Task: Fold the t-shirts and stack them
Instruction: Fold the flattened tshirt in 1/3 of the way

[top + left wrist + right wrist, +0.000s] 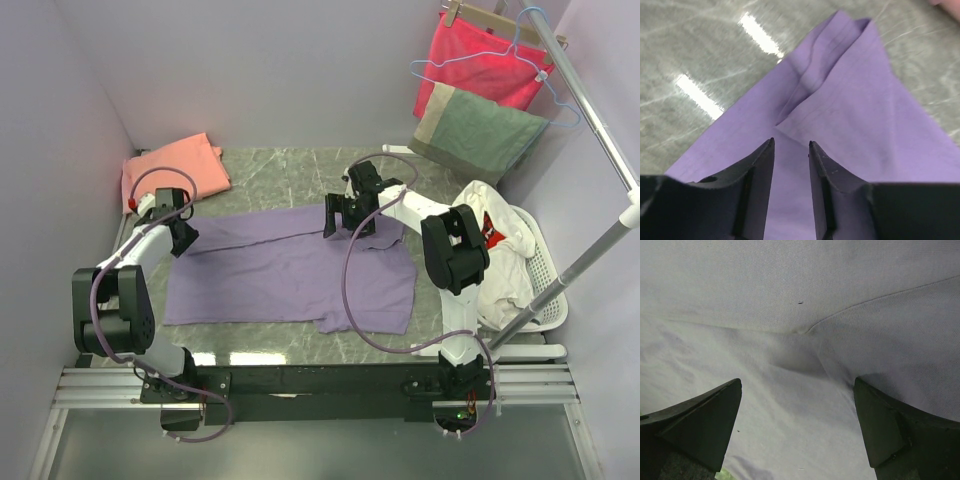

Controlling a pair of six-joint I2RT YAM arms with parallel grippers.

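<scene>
Top view first: the lavender t-shirt (290, 272) lies spread across the middle of the worktop (285, 165), mostly flat, with only its far edge turned over in a long strip. Folding looks barely begun. The salmon-pink t-shirt (172, 168) sits folded flat at the far-left corner, well apart from it, so there is no stack yet. The left gripper (183, 235) is at the lavender shirt's far-left corner, and the right gripper (340, 215) hangs over its far edge.

Over to the left wrist: the left gripper (791, 145) has its jaws narrowly parted, with nothing visibly pinched between them. Below lies thin, matte cotton, a soft crease running up to a pointed corner. Around it the worktop (700, 45) is glossy, grey and marbled, streaked with lamp glare.

Now the right wrist: the right gripper (797, 382) has its jaws spread wide above the lavender t-shirt (800, 290). The cloth reads paler here, finely woven, with a curved seam and a shallow pucker.
</scene>
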